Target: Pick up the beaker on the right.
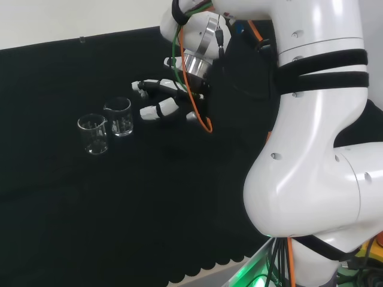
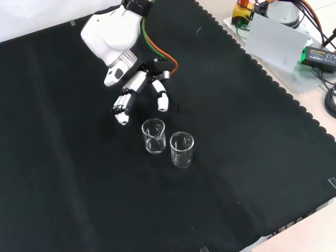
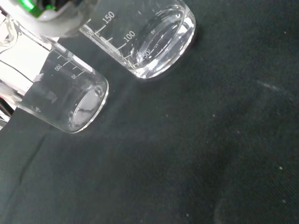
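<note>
Two clear glass beakers stand upright and close together on the black cloth. In the head view one beaker (image 1: 93, 134) is at the left and the other beaker (image 1: 119, 116) is to its right, nearer the hand (image 1: 163, 101). The hand is open, its fingers stretched toward that right beaker with a small gap left, and it holds nothing. In the front view the hand (image 2: 131, 89) hangs just above the upper beaker (image 2: 154, 136), and the second beaker (image 2: 181, 149) stands lower right. The wrist view has both beakers close up, one beaker (image 3: 154, 42) and the other beaker (image 3: 65, 100), the nearer one with a little clear liquid in it, the other empty.
The arm's white links (image 1: 311, 119) stand at the right of the head view. The cloth's scalloped edge (image 2: 273, 84) runs along the right in the front view, with electronics and cables (image 2: 294, 37) beyond it. Bare black cloth (image 2: 79, 189) lies around the beakers.
</note>
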`<move>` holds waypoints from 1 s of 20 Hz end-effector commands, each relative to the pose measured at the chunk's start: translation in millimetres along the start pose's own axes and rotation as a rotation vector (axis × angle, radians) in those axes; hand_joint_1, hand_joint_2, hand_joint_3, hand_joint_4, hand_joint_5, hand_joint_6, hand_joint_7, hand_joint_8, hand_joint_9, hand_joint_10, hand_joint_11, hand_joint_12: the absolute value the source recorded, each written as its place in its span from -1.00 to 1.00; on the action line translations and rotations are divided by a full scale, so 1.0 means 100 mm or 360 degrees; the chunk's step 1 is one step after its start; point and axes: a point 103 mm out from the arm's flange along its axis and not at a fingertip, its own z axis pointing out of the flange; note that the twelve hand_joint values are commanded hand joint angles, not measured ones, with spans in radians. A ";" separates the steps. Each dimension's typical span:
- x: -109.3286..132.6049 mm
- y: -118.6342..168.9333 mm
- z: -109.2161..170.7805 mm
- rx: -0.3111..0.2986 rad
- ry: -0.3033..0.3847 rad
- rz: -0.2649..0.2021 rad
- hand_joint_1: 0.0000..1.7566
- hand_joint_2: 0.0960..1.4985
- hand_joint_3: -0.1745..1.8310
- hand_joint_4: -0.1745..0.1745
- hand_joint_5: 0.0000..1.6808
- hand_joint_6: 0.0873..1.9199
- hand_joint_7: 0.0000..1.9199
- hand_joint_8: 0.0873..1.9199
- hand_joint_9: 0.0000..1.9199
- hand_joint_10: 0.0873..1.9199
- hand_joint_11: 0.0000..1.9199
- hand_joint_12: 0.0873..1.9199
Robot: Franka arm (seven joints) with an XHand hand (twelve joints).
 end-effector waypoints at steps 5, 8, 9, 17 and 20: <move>0.06 0.12 0.15 0.0001 0.0019 -0.0017 -0.13 -0.37 -0.27 -0.56 -0.84 -1.00 -0.97 -0.35 -0.83 -0.27 -1.00 0.11; 0.08 0.16 0.17 0.0024 0.0006 -0.0032 -0.13 -0.37 -0.27 -0.56 -0.83 -1.00 -0.96 -0.35 -0.82 -0.27 -1.00 0.12; 0.10 0.18 0.18 0.0024 0.0007 -0.0036 -0.13 -0.37 -0.26 -0.56 -0.83 -1.00 -0.96 -0.35 -0.82 -0.27 -1.00 0.13; 0.16 0.28 0.23 -0.0051 0.0044 -0.0073 -0.12 -0.38 -0.25 -0.56 -0.81 -1.00 -0.93 -0.34 -0.78 -0.26 -1.00 0.18; 0.17 0.30 0.25 -0.0060 0.0046 -0.0088 -0.12 -0.38 -0.24 -0.57 -0.80 -1.00 -0.92 -0.34 -0.76 -0.27 -1.00 0.21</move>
